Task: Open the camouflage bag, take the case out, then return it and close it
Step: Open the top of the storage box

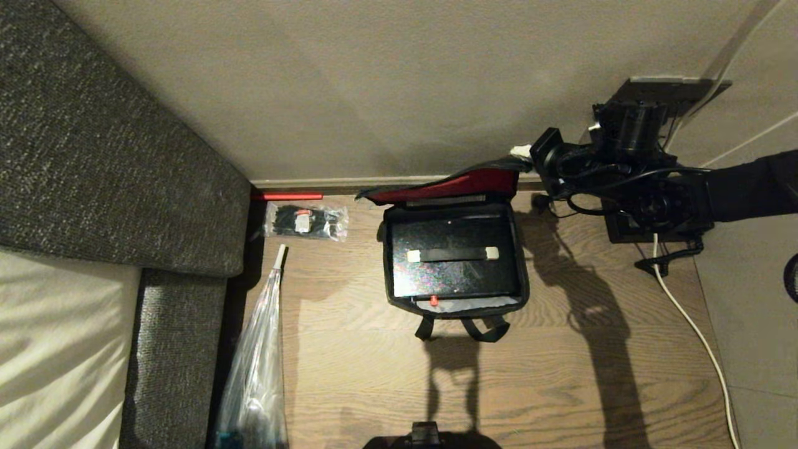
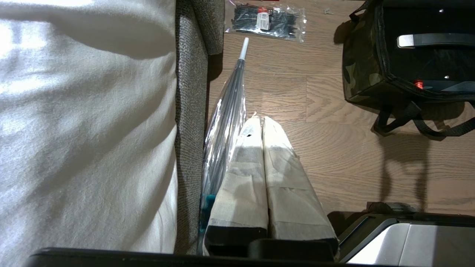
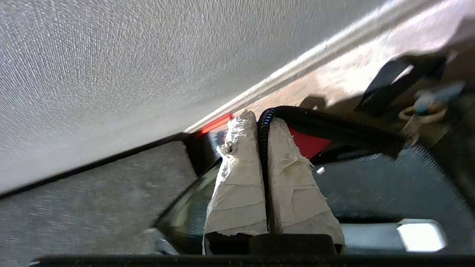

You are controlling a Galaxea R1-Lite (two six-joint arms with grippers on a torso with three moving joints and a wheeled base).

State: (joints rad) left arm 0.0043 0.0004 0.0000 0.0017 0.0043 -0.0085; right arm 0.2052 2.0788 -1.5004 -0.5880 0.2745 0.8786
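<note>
The camouflage bag [image 1: 522, 274] stands open on the wooden floor near the wall, its red-lined lid [image 1: 474, 184] raised at the back. Inside lies the black case [image 1: 452, 274], with its silver-ended handle [image 1: 453, 254] on top and a red button [image 1: 434, 300] at the front. My right gripper [image 1: 522, 151] is at the lid's back right corner. In the right wrist view this gripper [image 3: 259, 118] is shut on the lid's black zipper edge [image 3: 334, 124]. My left gripper [image 2: 261, 119] hangs shut and empty over the floor, left of the bag [image 2: 362, 70].
A grey upholstered seat with a white cushion [image 1: 93, 156] fills the left. A clear wrapped umbrella [image 1: 259, 362] lies beside it, and a packet of black cable ties [image 1: 305, 221] sits by the wall. A white cable [image 1: 692, 324] runs down the right side.
</note>
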